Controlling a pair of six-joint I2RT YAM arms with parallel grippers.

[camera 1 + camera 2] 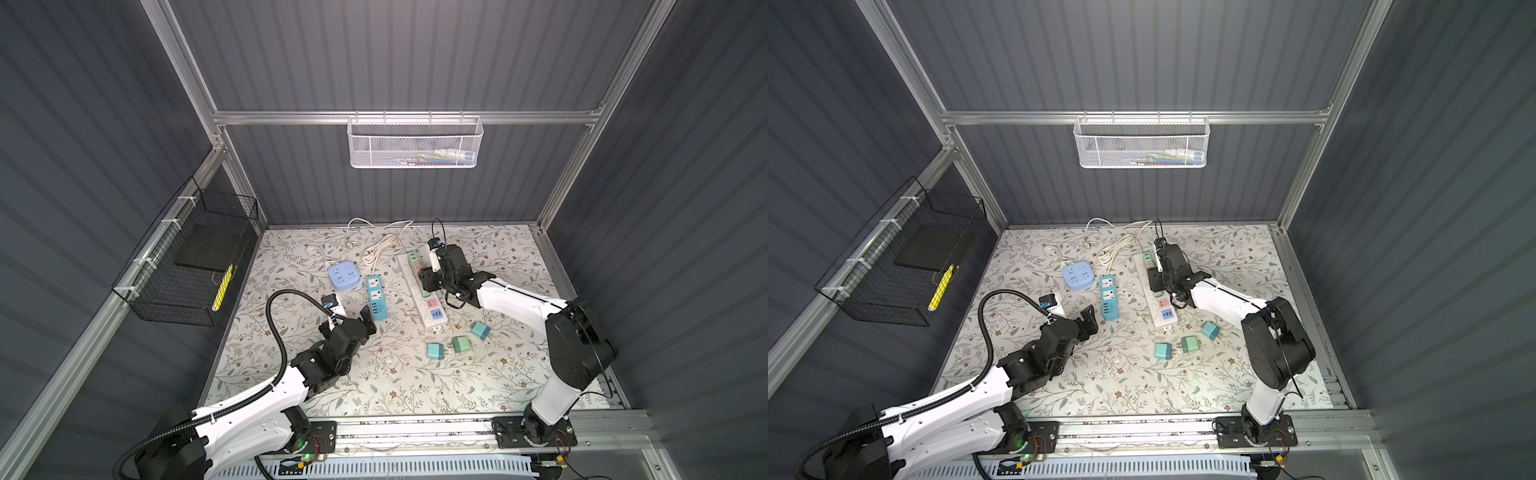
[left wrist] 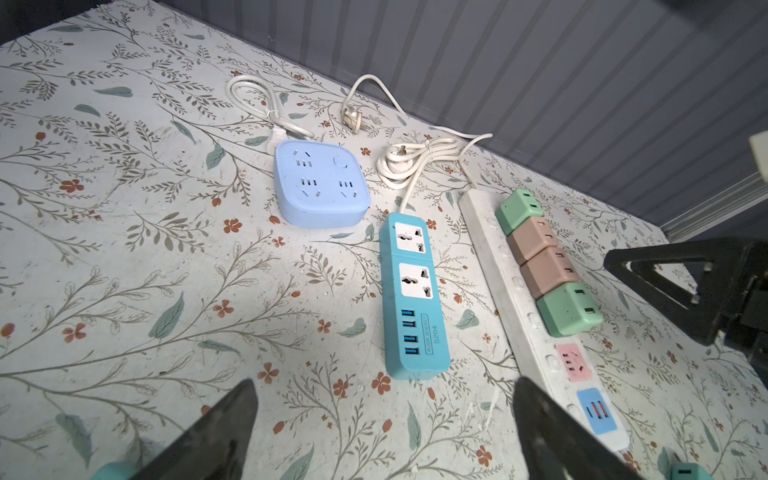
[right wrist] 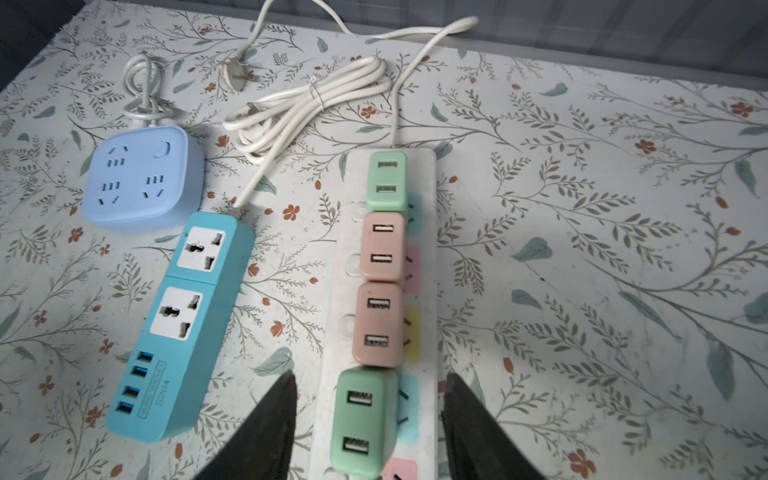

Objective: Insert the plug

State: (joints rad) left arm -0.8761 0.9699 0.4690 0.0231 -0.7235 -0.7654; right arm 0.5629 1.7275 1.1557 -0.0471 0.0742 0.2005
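The green plug (image 3: 363, 424) sits pushed into the white power strip (image 3: 424, 282). It is the nearest to the wrist camera of four adapters standing in a row along the strip. Past it come two pink plugs (image 3: 380, 324) set end to end, then a second green adapter (image 3: 387, 180) at the cord end.

The right tool (image 3: 369, 376) hangs over the green plug with its jaws parted. One of its dark fingers (image 3: 257, 436) stands on each side, with a gap between each finger and the plug, so it grips nothing.

Further along the strip, a pink socket (image 2: 573, 361) and a blue USB panel (image 2: 596, 411) have nothing in them.

Just beside the white strip, lying roughly parallel, is a teal power strip (image 3: 187, 324). Near its cord end sits a pale blue socket block (image 3: 141, 178). Bundled white cords (image 3: 316, 104) lie toward the back wall.

The left tool (image 2: 384, 381) is spread wide and empty, low over the floral bench (image 1: 374, 386), facing the USB end of the teal strip.

In both top views three loose plugs (image 1: 459, 344) lie on the bench near the white strip's USB end, apart from one another
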